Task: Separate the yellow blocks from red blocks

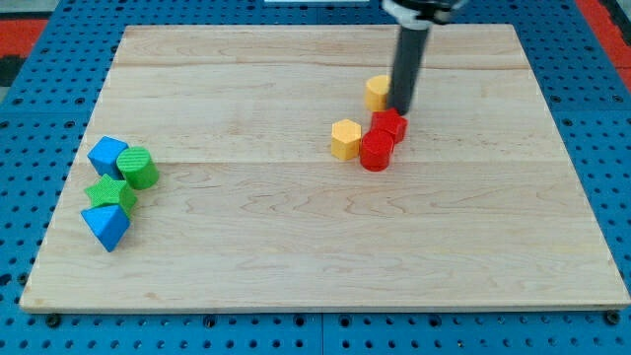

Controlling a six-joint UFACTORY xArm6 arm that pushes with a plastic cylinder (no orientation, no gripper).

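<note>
A pale wooden surface (296,256) lies on blue pegboard. The tip (402,109) stands between the upper yellow block (377,91) and the red blocks (383,138), likely wedging them apart; another yellow block (345,139) touches the reds. No pincer exists.

Upper yellow block (377,92): set toward the view's top, right of centre; partly hidden on its right side, shape not made out.
Lower yellow block (345,139): hexagonal, lying flat, just left of the red pair, touching or nearly touching the red cylinder.
Red cylinder (376,151): placed at the view's bottom of the cluster, pressed against the other red block.
Upper red block (389,124): angular, star-like, found between the cylinder and the upper yellow block.
</note>
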